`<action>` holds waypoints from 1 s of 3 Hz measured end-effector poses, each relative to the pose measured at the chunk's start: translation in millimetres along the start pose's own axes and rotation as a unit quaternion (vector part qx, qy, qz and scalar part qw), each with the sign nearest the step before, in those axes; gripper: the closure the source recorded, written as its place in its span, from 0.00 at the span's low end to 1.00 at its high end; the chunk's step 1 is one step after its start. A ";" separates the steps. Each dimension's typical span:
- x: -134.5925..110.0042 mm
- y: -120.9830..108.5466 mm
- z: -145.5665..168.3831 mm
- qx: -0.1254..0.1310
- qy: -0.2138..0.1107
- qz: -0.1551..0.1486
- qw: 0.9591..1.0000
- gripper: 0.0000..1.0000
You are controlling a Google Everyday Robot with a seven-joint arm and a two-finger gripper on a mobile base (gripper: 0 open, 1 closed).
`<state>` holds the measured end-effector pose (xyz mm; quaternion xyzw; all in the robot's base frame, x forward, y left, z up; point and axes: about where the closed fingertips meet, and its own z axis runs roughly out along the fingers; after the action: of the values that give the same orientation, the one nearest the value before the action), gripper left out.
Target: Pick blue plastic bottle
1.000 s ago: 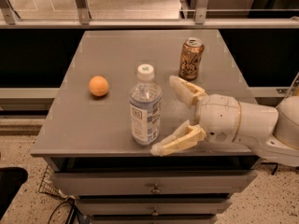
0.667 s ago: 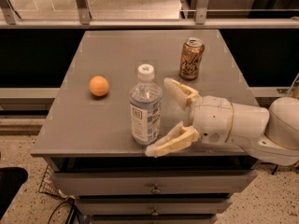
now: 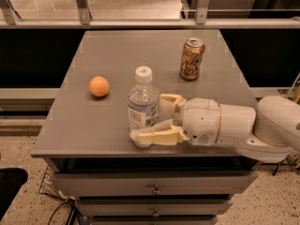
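Closing in on the blue plastic bottle [image 3: 142, 102], the gripper [image 3: 147, 116] sits further over the table than it did a moment ago. Then its near finger hung clear in front of the bottle's foot. Now that finger crosses the base, and the far finger has dropped in beside the bottle's right shoulder. Can and orange ball stand where they did; the bottle has shifted slightly left.

The grey table [image 3: 117, 50], with drawers below its front edge, carries everything. The white arm [image 3: 234, 125] comes in from the right, low over the tabletop, and ends in the cream-coloured claw. Its fingers [image 3: 159, 136] are spread wide, about the width of the bottle, one on the camera side and one on the far side. The bottle stands upright between them at the fingertips, near the table's front edge (whether either finger actually presses the plastic, I cannot tell).

The bottle is clear, with a white screw cap [image 3: 143, 72] and a blue-and-white label [image 3: 137, 118]. The label carries a dark block of small print that is not legible.

Beyond the claw and off to its right stands a gold-brown drink can [image 3: 192, 58], upright and well apart from both fingers. It bears a looping dark script that I cannot read. The orange ball [image 3: 99, 86] lies to the left of the fingertips, on the far side of the bottle from the arm and apart from it.
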<state>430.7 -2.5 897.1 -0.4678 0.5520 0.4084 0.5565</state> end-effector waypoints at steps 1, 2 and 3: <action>-0.2 7.1 15.9 -0.022 0.004 -0.001 1.000 0.61; -1.4 8.6 18.3 -0.025 0.005 -0.002 1.000 0.93; -2.1 9.4 19.5 -0.026 0.005 -0.003 1.000 1.00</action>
<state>426.0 18.7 897.6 -0.4856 0.5426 0.4186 0.5427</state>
